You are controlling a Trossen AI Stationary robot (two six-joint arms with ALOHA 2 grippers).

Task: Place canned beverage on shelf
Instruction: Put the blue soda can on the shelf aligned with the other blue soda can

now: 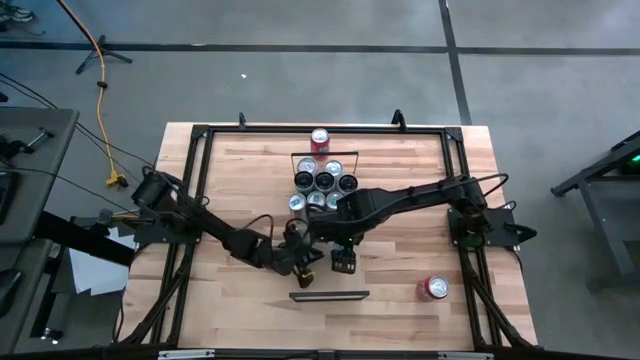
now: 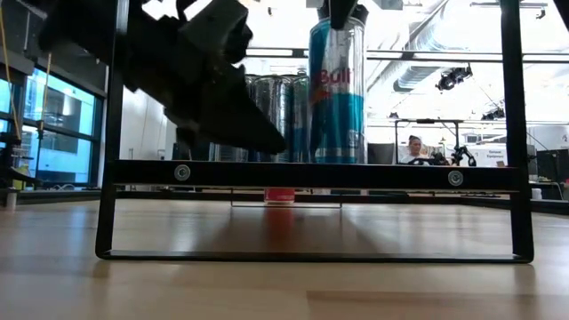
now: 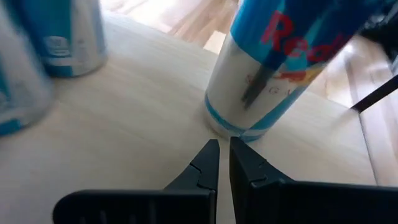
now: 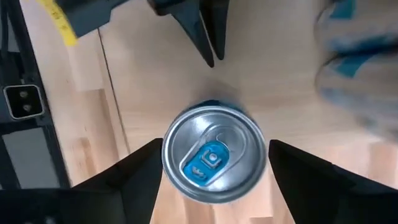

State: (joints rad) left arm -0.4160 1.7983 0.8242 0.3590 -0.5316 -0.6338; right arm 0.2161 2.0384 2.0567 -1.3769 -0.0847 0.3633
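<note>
Blue-and-silver canned beverage [image 4: 213, 154] upright on the pale shelf [image 3: 124, 124], right tool [image 4: 213, 158] above it, fingers spread either side of its top, not gripping, left tool [image 3: 222, 165] pressed together just beside its base, more cans [image 1: 323, 181] grouped near the counter's [image 1: 400, 250] far edge

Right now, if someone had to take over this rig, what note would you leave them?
Left gripper: shut, holding nothing, tips low beside the base of the blue can.
Right gripper: open, one finger on each side of the blue can's top, reaching in from above.
Blue can: upright on the shelf, next to the cluster of cans already there.
Done: this can is set on the shelf.
Left: lift the right gripper clear without tipping the can. Two red cans are on the tabletop, one near the right arm's side, one beyond the shelf.
</note>
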